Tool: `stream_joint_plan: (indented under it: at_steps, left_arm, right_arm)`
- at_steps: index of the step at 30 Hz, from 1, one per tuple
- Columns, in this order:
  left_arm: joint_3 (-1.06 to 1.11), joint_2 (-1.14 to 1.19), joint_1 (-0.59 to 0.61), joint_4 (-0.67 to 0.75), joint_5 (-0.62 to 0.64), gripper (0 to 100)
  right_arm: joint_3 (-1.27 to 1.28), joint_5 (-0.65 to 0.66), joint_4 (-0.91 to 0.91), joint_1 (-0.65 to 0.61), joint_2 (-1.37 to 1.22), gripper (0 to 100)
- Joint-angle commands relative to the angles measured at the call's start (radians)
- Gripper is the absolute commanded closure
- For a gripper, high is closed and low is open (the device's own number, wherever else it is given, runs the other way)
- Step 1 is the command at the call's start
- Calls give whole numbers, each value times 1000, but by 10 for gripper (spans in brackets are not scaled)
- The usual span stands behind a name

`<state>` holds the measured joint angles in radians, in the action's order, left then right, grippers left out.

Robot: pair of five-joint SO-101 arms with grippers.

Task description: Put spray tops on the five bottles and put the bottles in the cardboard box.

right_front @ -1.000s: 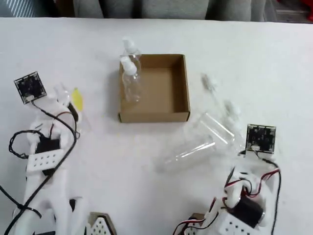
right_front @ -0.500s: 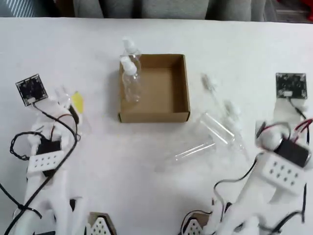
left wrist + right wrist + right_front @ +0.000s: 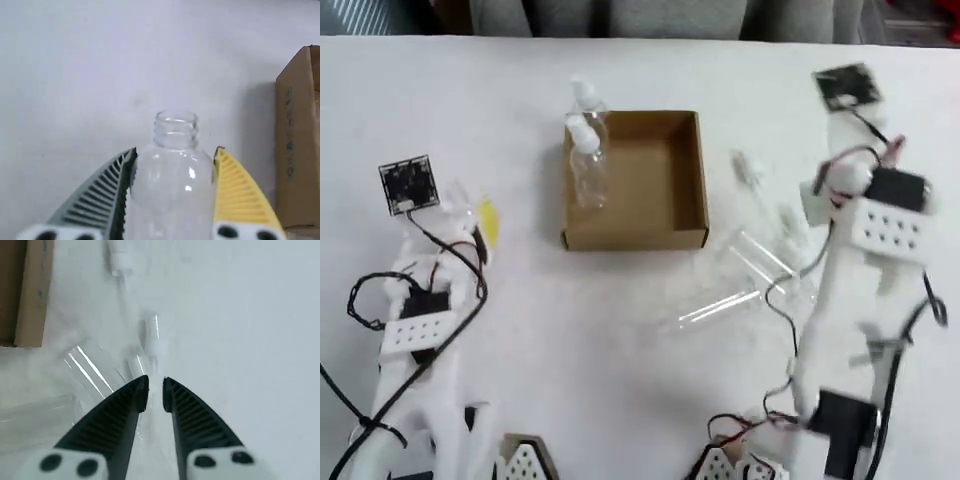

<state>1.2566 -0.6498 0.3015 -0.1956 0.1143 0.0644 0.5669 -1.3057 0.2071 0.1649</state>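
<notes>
Two arms logged. The right arm [image 3: 880,215] made the big move: within the last second it swung from lower right to upper right of the high view. Right pincer [image 3: 154,387] is ajar by only a thin slit and empty, hanging over a spray top [image 3: 151,337] on the tabletop [image 3: 570,330].

Left arm [image 3: 415,330] edged slightly right at frame left. Left pincer [image 3: 175,155] is clamped around an uncapped bottle [image 3: 175,190], neck clear of the fingers.

Cardboard box [image 3: 635,238], upper centre, is unmoved, with two capped bottles [image 3: 588,165] at its left wall. Two bare bottles [image 3: 763,262] lie unmoved right of the box. A second spray top [image 3: 748,168] lies above them.

Judgement: the right arm is going for a top for the held bottle and must open wider first. Three bottles remain.
</notes>
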Motion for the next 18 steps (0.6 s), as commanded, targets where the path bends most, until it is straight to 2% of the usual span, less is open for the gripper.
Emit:
stream_joint_plan:
  at_steps: [1, 10, 18]
  left_arm:
    - [-9, -41, -27, 29, -11, 869]
    - [-6, -39, -35, 54, -11, 869]
    - [-6, -33, -42, 57, -11, 869]
  right_arm:
    - [-137, 110, 1, -71, -134, 882]
    - [-499, 126, -4, -166, -538, 862]
    - [-864, 132, -74, -183, -837, 861]
